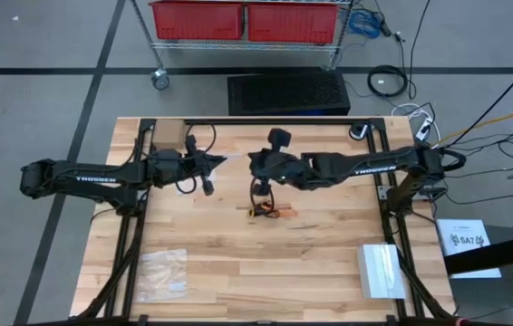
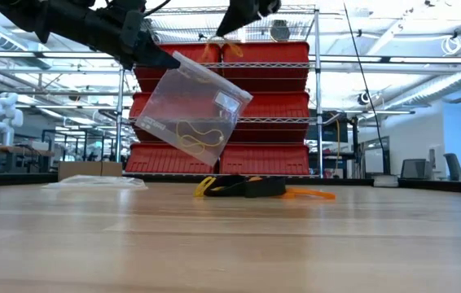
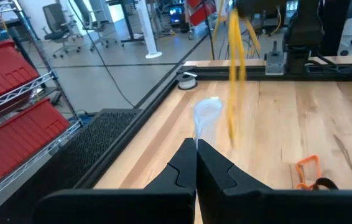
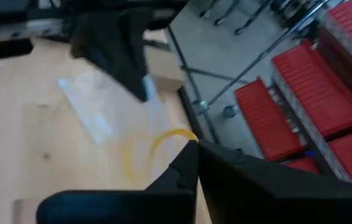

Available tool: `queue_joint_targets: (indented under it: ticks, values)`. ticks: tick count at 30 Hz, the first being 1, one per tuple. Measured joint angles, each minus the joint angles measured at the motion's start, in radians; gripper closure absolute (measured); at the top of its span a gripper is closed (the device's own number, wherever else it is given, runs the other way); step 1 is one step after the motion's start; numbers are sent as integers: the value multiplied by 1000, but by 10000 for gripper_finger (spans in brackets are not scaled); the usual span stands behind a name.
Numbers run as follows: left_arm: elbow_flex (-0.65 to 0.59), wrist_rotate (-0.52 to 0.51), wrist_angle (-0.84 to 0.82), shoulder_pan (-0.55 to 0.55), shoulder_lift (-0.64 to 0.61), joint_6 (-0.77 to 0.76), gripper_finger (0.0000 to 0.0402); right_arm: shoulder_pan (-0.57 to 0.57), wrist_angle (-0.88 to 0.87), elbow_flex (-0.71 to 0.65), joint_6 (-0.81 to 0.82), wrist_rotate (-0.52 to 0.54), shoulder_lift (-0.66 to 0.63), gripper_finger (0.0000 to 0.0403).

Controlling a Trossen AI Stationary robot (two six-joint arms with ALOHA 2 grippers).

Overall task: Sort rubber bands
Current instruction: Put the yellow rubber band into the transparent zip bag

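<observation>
The rubber bands lie in a small pile (image 1: 266, 212) on the table: yellow (image 2: 207, 185), black (image 2: 251, 188) and orange (image 2: 312, 194) loops. My left gripper (image 3: 196, 147), raised over mid-table, is shut on a clear plastic bag (image 2: 194, 106) with yellow bands inside (image 2: 198, 134). My right gripper (image 4: 195, 146), raised beside it and above the pile, is shut on a yellow rubber band (image 3: 233, 74) that hangs just above the bag's upper edge. My left gripper pinches the clear bag by its upper corner (image 2: 173, 59) between the two shut fingers. The bag is lifted clear and hangs tilted below the fingers. My right gripper pinches a yellow rubber band at the top of its loop (image 4: 177, 134), between the free ends of the fingers. The band hangs down slack (image 2: 213, 47), clear of the table.
A second clear bag (image 1: 161, 272) lies flat near the table's near left corner. A white box (image 1: 382, 270) sits at the near right edge and a cardboard piece (image 1: 168, 136) at the far left. Red bins on a wire rack (image 2: 247, 155) stand beyond the far edge.
</observation>
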Motion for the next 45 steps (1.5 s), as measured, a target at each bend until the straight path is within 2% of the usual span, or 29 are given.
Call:
queue_joint_targets:
  ticks: [9,26,32,36,45]
  values:
    - [0,50,1,0,0,0,401,-8,33,0,-59,22,-13,403]
    - [0,51,2,0,0,-1,401,-20,36,0,-97,48,-12,403]
    - [0,51,2,0,0,-1,401,-20,2,0,-76,31,-12,403]
    - [0,51,2,0,0,-1,401,-20,-53,0,-9,-37,-10,403]
    - [0,55,9,-2,0,-4,401,-39,-59,0,47,-98,31,403]
